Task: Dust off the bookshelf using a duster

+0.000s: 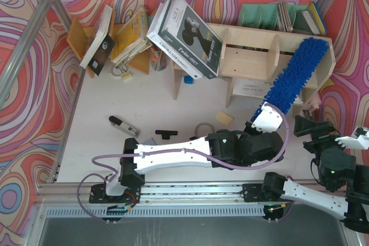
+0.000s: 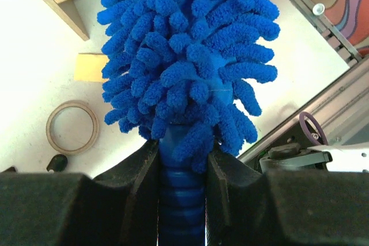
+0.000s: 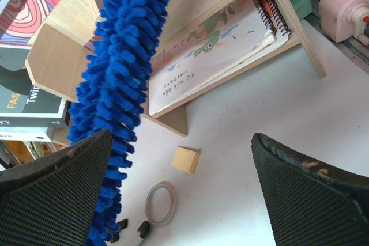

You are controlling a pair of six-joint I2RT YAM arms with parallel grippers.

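L claw (image 2: 181, 154) is pinching the duster (image 1: 297, 73) by its ribbed handle (image 2: 181, 211), right at the base of the fluff, prob. so the head isn't wagging. Duster is lying diagonally over the bookshelf (image 1: 248, 61) at its right end, tip reaching the top board. That angle is prob. letting the long side do the wiping. R claw (image 3: 181, 171) is hanging spread wide w/ nothing in it, well above the worktop (image 1: 86, 113) near the shelf, clear of the sweep.

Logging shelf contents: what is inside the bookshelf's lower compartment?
A picture book lies flat there, spiral-bound notebooks beside it. The duster covers part of the compartment, but the book and notebooks are still visible.
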